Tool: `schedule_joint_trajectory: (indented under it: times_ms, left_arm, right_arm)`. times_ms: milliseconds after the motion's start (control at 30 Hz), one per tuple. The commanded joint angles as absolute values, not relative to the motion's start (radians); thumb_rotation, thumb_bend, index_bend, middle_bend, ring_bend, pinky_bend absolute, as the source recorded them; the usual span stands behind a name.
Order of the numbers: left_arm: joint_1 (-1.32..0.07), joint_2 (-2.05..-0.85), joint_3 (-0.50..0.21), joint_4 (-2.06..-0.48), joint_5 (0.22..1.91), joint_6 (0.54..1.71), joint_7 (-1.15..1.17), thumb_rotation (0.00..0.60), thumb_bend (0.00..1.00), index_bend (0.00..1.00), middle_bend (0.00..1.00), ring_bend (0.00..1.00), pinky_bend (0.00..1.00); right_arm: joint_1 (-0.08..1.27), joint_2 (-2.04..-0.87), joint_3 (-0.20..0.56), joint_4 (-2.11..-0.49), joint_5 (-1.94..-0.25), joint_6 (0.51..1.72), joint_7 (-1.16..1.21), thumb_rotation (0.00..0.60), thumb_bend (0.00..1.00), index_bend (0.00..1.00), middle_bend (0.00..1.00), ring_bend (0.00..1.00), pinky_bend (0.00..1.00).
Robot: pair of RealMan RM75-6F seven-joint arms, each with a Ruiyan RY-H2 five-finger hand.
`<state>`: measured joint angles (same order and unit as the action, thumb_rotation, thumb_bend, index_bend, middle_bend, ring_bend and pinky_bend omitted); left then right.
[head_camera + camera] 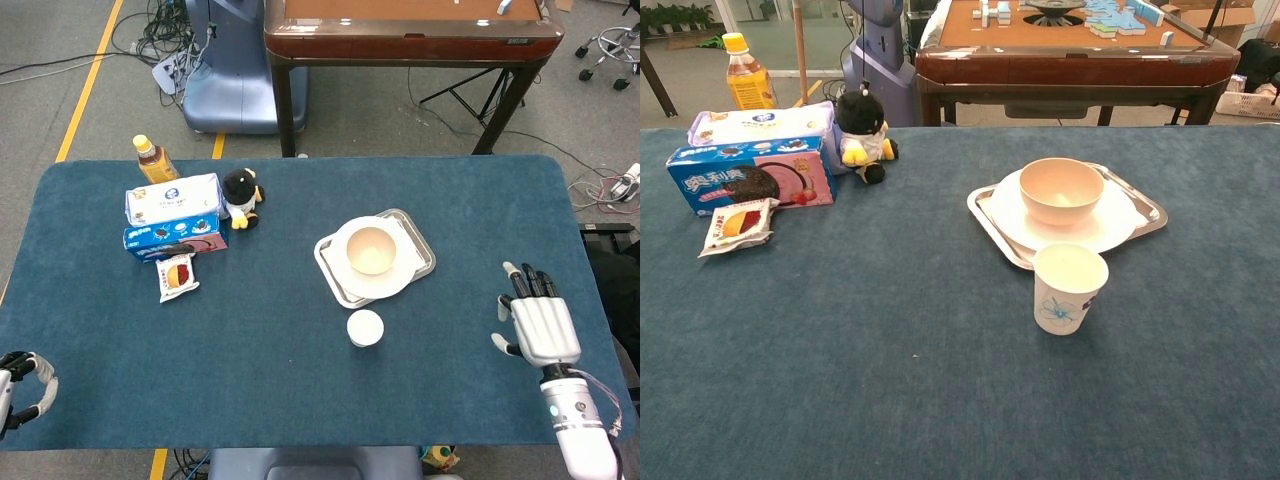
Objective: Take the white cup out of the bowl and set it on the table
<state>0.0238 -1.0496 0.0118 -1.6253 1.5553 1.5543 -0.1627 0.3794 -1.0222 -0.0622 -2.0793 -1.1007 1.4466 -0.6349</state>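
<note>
We see the right hand (538,325) with a light grey, smooth shell on its back and black fingers (530,283) with pale tips. Its wrist is a white cylinder with a small blue-green light. The left hand (20,385) shows dark and grey curved parts.

White cup (1070,288) upright on table, just before pink bowl (1061,189).
</note>
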Motion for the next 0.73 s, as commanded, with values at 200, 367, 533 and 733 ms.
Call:
schedule_joint_trajectory:
  times_ms: [200, 367, 533, 733]
  left_arm:
    - [0.021, -1.064, 0.009, -1.61, 1.557, 1.557, -0.165, 0.6, 0.56, 0.53, 0.49, 0.34, 0.46]
    - [0.02, -1.07, 0.006, -1.6, 1.555, 1.56, -0.174, 0.6, 0.56, 0.54, 0.49, 0.34, 0.46]
    - [0.013, -1.071, 0.006, -1.604, 1.559, 1.551, -0.174, 0.6, 0.56, 0.54, 0.49, 0.34, 0.46]
    - [0.008, -1.073, 0.011, -1.606, 1.562, 1.541, -0.163, 0.6, 0.56, 0.54, 0.49, 0.34, 0.46]
  right_arm:
    - [0.287, -1.031, -0.076, -2.042, -1.158, 1.504, -0.551, 0.6, 0.25, 0.56, 0.12, 0.0, 0.08]
    - [0.272, -1.025, -0.052, -2.013, -1.163, 1.496, -0.505, 0.6, 0.26, 0.56, 0.12, 0.0, 0.08]
    - [0.265, -1.011, -0.026, -1.995, -1.142, 1.465, -0.461, 0.6, 0.26, 0.56, 0.12, 0.0, 0.08]
    - [0.263, -0.993, -0.018, -1.994, -1.132, 1.415, -0.44, 0.6, 0.26, 0.56, 0.13, 0.0, 0.08]
